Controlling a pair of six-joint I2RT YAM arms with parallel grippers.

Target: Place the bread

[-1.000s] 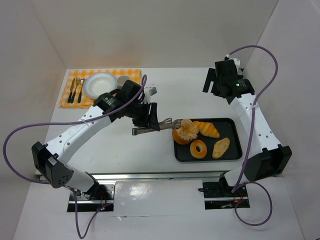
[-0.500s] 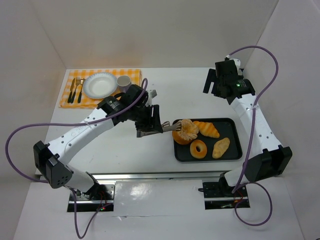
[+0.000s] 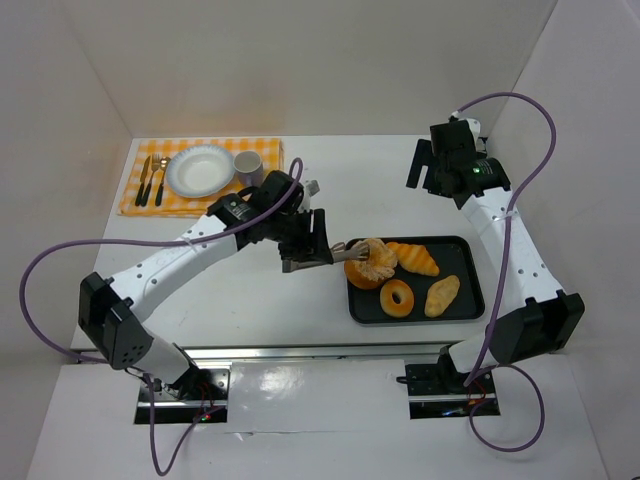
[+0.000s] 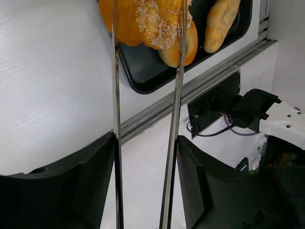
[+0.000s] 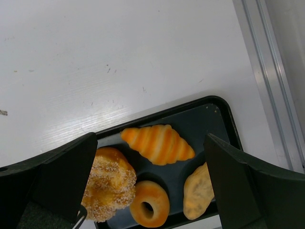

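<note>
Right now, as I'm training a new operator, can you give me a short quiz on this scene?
1. True or false: the bread already lies on the white plate.
2. How many pastries are on the black tray?
3. What do the jaws of the left gripper hold: A a spatula, B tongs, C a ladle?
Key: 1 false; 2 four; 3 B.
</note>
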